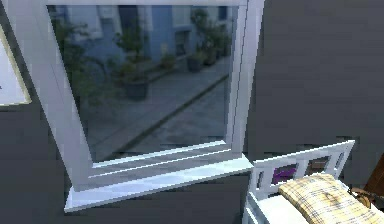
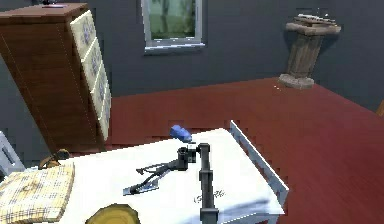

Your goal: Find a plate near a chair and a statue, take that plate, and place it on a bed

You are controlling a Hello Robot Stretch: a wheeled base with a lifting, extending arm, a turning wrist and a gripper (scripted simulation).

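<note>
Forward view: at 11 o'clock you see a large white-framed window with a deep sill (image 1: 150, 95), set in a dark grey wall (image 1: 320, 70); at 5 o'clock, the white railed bed (image 1: 300, 165). Arm side view: you see a brown wooden dresser with cream drawers (image 2: 62, 75) at 10 o'clock, a small white-framed window (image 2: 173, 25) at 12, a brown stone pedestal (image 2: 305, 58) at 2, and a dark red floor (image 2: 310, 135).

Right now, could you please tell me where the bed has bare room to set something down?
Bare bed sheet lies between the arm and the white rail, and between the blue thing and the checked pillow. It is crowded lower left, around the pillow, the yellow-brown round thing and the end effector.
</note>
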